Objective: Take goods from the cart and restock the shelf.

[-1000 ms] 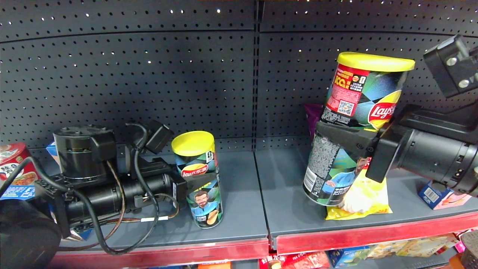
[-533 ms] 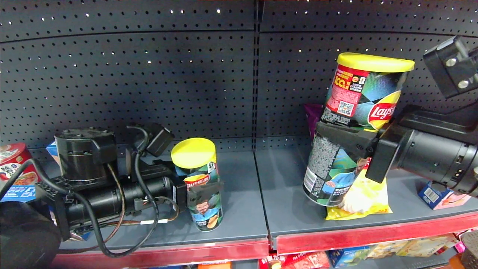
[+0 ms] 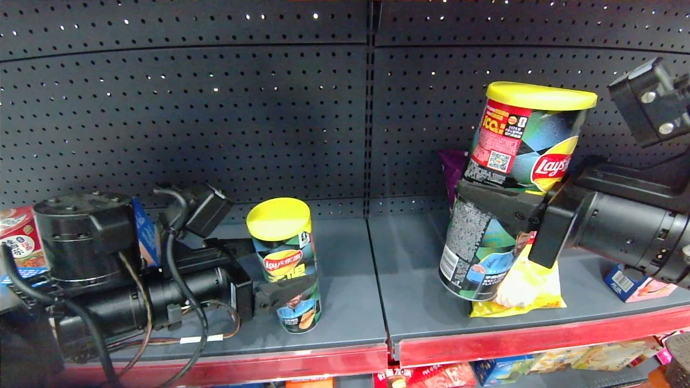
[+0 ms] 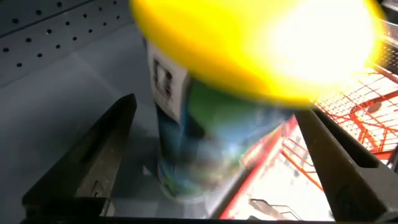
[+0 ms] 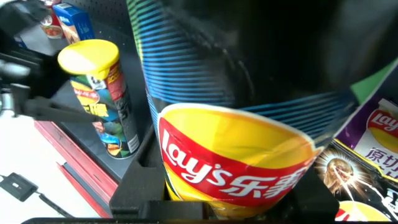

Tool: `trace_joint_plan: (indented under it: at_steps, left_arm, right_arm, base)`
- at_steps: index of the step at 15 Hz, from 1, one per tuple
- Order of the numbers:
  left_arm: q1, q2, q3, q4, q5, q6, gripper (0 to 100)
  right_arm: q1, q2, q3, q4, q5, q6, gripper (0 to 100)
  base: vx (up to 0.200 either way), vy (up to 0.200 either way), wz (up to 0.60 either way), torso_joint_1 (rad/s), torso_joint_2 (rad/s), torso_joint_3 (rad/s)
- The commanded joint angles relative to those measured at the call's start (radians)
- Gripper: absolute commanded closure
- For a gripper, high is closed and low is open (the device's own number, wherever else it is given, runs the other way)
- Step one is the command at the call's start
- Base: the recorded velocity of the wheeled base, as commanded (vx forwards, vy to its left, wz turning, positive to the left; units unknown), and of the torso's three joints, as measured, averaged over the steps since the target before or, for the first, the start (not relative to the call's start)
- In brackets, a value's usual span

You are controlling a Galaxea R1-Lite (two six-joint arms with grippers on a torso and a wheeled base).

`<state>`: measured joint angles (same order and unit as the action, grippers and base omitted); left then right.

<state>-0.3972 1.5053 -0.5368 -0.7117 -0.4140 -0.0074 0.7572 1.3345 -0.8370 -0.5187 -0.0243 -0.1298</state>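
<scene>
A small chips can (image 3: 285, 264) with a yellow lid stands upright on the grey shelf (image 3: 345, 258), left of the centre seam. My left gripper (image 3: 291, 275) is open, one finger on each side of the can (image 4: 205, 137) with gaps showing. My right gripper (image 3: 485, 199) is shut on a large yellow-lidded chips can (image 3: 512, 178), held tilted above the shelf's right half, its base over a yellow chip bag (image 3: 531, 293). The right wrist view has the large can (image 5: 249, 124) close up and the small can (image 5: 102, 93) farther off.
A purple bag (image 3: 450, 164) leans behind the large can. A blue and pink box (image 3: 630, 283) lies at the far right. A red tub (image 3: 19, 242) and a blue box (image 3: 141, 231) sit at the left. The pegboard wall closes the back; the red lip (image 3: 485, 339) marks the front.
My left arm has drawn back to the left and its fingers have come off the small can, which stays standing. My right arm has hardly moved with the large can.
</scene>
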Motion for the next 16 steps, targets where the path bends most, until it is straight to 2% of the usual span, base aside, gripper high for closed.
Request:
trace_joint_plan:
  at_steps: [1,5,10,13,15,16]
  left_arm:
    - [0.003,-0.094,0.055,0.001,0.0,0.001,0]
    - [0.014,-0.194,0.144,0.001,0.001,0.006,0]
    - [0.103,-0.355,0.218,0.003,0.004,0.003,0]
    - [0.12,-0.544,0.34,0.005,0.023,0.006,0]
    - [0.17,-0.692,0.439,0.011,0.061,0.004,0]
    - [0.242,-0.78,0.514,0.012,0.063,0.001,0]
  right_arm:
    - [0.001,0.0,0.003,-0.001,0.0,-0.001,100]
    - [0.001,-0.001,0.007,0.0,0.0,-0.001,100]
    - [-0.003,0.003,0.01,-0.001,0.0,-0.001,100]
    - [-0.006,0.003,0.035,-0.024,-0.002,-0.001,100]
    - [-0.007,0.002,0.076,-0.061,0.001,-0.001,100]
    - [-0.009,-0.003,0.092,-0.069,0.001,-0.001,100]
  base:
    - [0.0,0.0,0.0,0.0,0.0,0.0]
    - [0.0,0.0,0.0,0.0,0.0,0.0]
    - [0.0,0.0,0.0,0.0,0.0,0.0]
    - [0.0,0.0,0.0,0.0,0.0,0.0]
    - [0.0,0.0,0.0,0.0,0.0,0.0]
    - [0.0,0.0,0.0,0.0,0.0,0.0]
